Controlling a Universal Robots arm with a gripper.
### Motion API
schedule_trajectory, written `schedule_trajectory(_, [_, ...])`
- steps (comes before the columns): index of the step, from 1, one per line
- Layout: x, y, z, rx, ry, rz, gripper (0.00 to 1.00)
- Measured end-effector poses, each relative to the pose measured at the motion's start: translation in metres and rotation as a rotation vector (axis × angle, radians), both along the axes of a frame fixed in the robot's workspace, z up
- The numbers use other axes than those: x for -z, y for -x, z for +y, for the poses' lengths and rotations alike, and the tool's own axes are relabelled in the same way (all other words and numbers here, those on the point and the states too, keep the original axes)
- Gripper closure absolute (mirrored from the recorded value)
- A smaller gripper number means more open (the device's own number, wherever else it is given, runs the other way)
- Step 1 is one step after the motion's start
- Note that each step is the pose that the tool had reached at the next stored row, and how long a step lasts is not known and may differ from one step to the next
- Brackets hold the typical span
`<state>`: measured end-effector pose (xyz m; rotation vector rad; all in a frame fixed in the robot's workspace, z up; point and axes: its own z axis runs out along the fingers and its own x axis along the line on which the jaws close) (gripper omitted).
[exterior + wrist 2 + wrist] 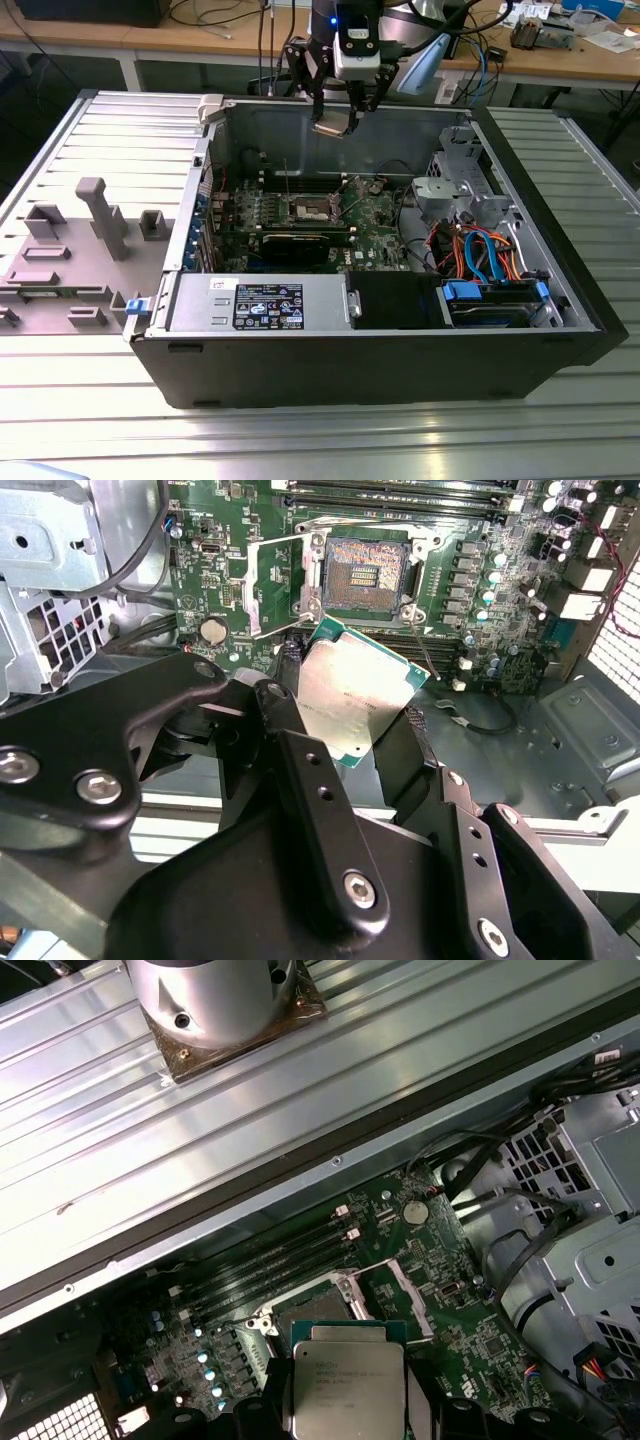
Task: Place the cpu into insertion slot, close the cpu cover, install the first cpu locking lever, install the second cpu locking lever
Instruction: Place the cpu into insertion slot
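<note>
In the exterior view my gripper (332, 122) hangs above the back wall of the open computer case, shut on the cpu (330, 128). The cpu (355, 695) is a flat square chip with a silver top and green edge, clamped between two black fingers (290, 730) and tilted. The insertion slot (362, 575) lies bare on the green board well beneath it. The cpu cover (275, 585) stands swung open beside the slot. In the first wrist view the cpu (347, 1390) overlaps the insertion slot (318, 1308), and the cpu cover (408, 1295) is beside it.
A long black graphics card (300, 243) lies in front of the slot (312, 208). Memory slots (400, 492) run beside it. A silver drive cage (445, 195), orange and blue cables (480, 250) and a labelled power supply (270, 303) fill the case. A grey fixture (100, 215) stands outside.
</note>
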<state>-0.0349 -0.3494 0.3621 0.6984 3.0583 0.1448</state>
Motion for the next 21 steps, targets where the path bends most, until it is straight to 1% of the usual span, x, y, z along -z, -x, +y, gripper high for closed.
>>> schedule_trajectory(6, [0.0000, 0.0000, 0.0000, 0.003, 0.0000, 0.0000, 0.46])
schedule_trajectory(10, [0.0000, 0.0000, 0.0000, 0.016, 0.0000, 0.0000, 0.46])
schedule_trajectory(14, [0.0002, 0.0003, 0.0000, 0.045, 0.0002, 0.0001, 0.46])
schedule_trajectory(21, [0.0004, 0.0016, 0.0000, 0.061, 0.0001, 0.0000, 0.46])
